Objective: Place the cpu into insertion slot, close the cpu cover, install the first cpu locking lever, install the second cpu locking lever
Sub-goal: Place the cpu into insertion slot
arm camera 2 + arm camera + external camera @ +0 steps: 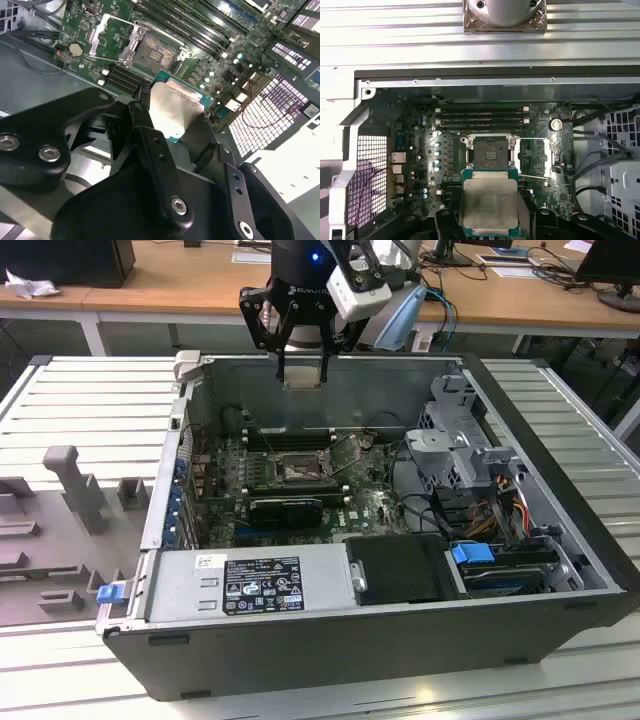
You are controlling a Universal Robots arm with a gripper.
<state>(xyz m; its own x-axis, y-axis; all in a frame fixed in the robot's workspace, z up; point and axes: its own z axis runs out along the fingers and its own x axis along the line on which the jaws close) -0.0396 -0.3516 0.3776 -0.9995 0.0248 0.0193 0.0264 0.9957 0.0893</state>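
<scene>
**Item 1: gripper** (pixel 303 375). You find it in the upper middle of the exterior view, hanging over the far wall of the open computer case (pixel 350 655). Its fingers (pixel 150 130) are drawn in to the width of the chip (pixel 490 204) and clamp it by two opposite edges. They grip nothing else.

**Item 2: chip.** It is held in the air above the case, well apart from the circuit board (pixel 370 505). Its grey metal top faces both wrist cameras, with a green rim around it. It is close to square, so you see no clear long axis. In the first wrist view its edges run parallel to the socket's edges. In the exterior view it is a pale sliver lying level at the fingertips.

**Item 3: socket** (pixel 300 470). It sits at the centre of the exterior view, on the board, with its dark middle uncovered.

**Item 4: cover plate** (pixel 551 159). It is swung open and stands just beside the socket, on the exterior view's right.

**Item 5: memory slots** (pixel 482 116). These long black bars lie between the socket and the far wall.
</scene>
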